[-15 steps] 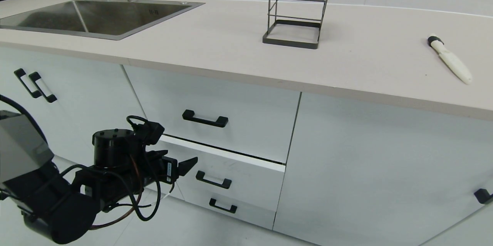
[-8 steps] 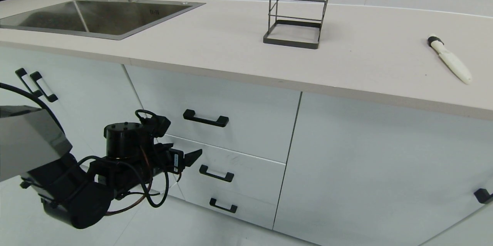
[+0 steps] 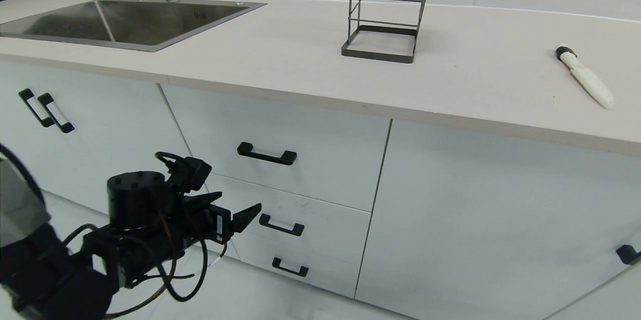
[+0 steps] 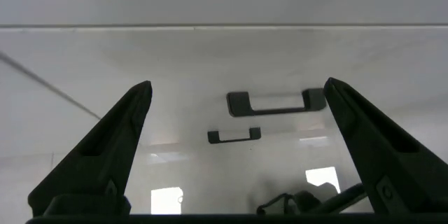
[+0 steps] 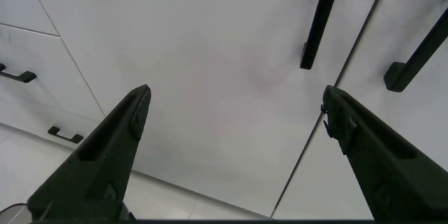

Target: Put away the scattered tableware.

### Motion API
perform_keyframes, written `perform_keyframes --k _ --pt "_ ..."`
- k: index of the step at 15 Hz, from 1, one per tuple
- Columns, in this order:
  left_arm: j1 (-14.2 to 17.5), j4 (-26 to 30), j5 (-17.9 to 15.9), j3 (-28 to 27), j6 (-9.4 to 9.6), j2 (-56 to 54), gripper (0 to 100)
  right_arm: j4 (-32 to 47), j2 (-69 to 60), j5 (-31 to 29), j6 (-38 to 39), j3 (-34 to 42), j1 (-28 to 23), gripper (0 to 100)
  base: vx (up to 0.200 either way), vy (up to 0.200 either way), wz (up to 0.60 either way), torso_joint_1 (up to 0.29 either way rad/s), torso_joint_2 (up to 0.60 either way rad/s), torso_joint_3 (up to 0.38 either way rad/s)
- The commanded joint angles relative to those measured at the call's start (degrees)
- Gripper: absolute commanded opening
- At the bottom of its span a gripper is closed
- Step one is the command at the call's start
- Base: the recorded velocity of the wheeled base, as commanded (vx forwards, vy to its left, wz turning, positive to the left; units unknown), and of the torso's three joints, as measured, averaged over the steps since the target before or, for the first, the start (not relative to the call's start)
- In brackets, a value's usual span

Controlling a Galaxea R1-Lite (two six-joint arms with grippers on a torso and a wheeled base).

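A white utensil with a black cap [image 3: 585,77] lies on the counter at the far right. My left gripper [image 3: 238,205] hangs open and empty in front of the drawer stack, just left of the middle drawer's black handle [image 3: 281,228]. All three drawers are shut. In the left wrist view the left gripper [image 4: 238,82] frames that handle [image 4: 276,102] and the lower drawer's handle [image 4: 234,136] between its spread fingers. My right gripper [image 5: 236,91] is open and empty, facing white cabinet doors with black bar handles [image 5: 320,21].
A black wire rack [image 3: 385,9] stands on the counter [image 3: 280,59] at the back centre. A steel sink [image 3: 125,19] with a tap lies at the back left. The top drawer's handle [image 3: 266,153] sits above the left gripper. Two-door cabinet handles [image 3: 46,111] are at the left.
The middle drawer, ajar one second ago, is now shut. My left gripper pressed in toward it, then drew back down and to the left, still open.
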Motion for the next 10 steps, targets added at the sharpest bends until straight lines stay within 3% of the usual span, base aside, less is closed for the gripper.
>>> perform_keyframes --k 1,2,3,4,6,8,9,10 --pt "-0.27 -1.21 -0.26 14.22 -0.56 -25.11 100 0.02 0.07 0.02 -0.02 0.01 0.04 100 0.0 0.0 0.0 0.0 0.0 0.0" --pt "0.17 -0.85 -0.26 16.5 -0.56 -30.82 100 0.02 0.07 0.02 -0.02 0.01 0.04 100 0.0 0.0 0.0 0.0 0.0 0.0" --pt "3.16 3.8 0.0 17.82 -0.12 -44.35 100 0.02 0.07 0.02 -0.02 0.01 0.04 100 0.0 0.0 0.0 0.0 0.0 0.0" --pt "7.82 11.1 -0.26 17.12 1.73 -60.17 100 0.02 0.07 0.02 -0.02 0.01 0.04 100 0.0 0.0 0.0 0.0 0.0 0.0" --pt "12.39 27.18 -1.05 15.98 5.77 -82.06 100 0.02 0.07 0.02 -0.02 0.01 0.04 100 0.0 0.0 0.0 0.0 0.0 0.0" --pt "14.15 46.69 -1.49 13.16 5.68 -100.52 100 0.02 0.07 0.02 -0.02 0.01 0.04 100 0.0 0.0 0.0 0.0 0.0 0.0" --pt "14.32 49.33 -1.05 12.9 5.94 -100.87 100 0.02 0.07 0.02 -0.02 0.01 0.04 100 0.0 0.0 0.0 0.0 0.0 0.0" --pt "14.41 47.92 -0.79 13.78 5.24 -100.52 100 0.02 0.07 0.02 -0.02 0.01 0.04 100 0.0 0.0 0.0 0.0 0.0 0.0"
